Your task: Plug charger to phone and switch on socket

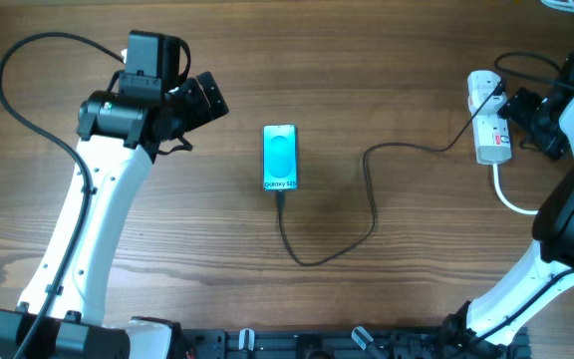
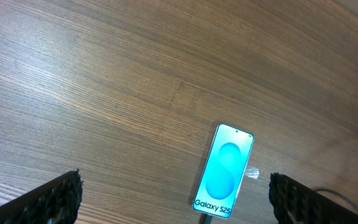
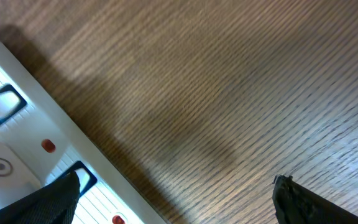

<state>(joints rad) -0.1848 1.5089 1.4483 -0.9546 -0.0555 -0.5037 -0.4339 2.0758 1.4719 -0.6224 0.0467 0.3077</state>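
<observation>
Phone is lying flat, screen up, mid-worktop. Charger is running from the socket at far right, looping round and meeting the phone's near short edge. Left claw is hovering released, fingers spread wide, up and to the left of the phone. Right claw is hanging released over the socket's edge; I cannot tell whether it is touching.

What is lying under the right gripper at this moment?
Mostly bare table. At one side, the white socket with red marks lies beneath one finger of the open right gripper. That finger covers part of the strip.
</observation>
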